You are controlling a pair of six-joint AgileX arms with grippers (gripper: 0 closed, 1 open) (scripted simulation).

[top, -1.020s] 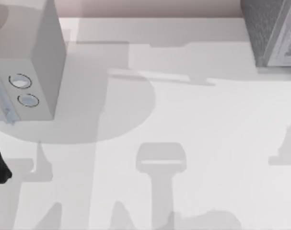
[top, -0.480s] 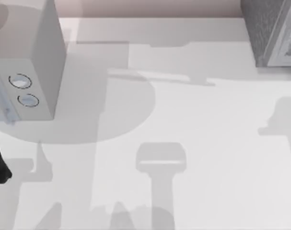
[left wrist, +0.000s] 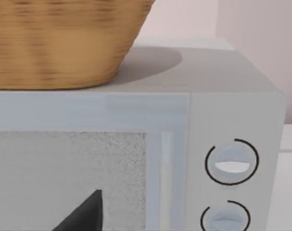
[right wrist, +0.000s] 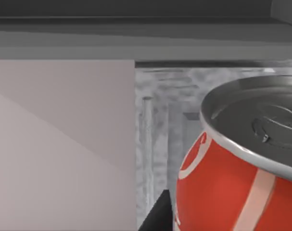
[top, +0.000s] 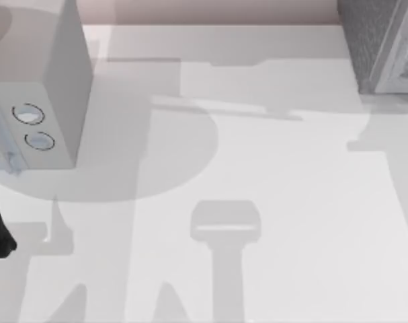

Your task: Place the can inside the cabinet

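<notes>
Glossy red can (right wrist: pixel 232 192), silver domed top, before speckled grey cabinet (right wrist: pixel 160 125).

We find no text that can be read in full. On the can (right wrist: pixel 242 163), the right wrist view shows part of a white curling letter stroke against the red body, too little of it to spell a word or confirm a brand. The light-grey box (top: pixel 46 101) at the table's left edge carries two round dials (left wrist: pixel 231 162), each ringed by a dark arc; we see no numbers or markings beside them.
</notes>
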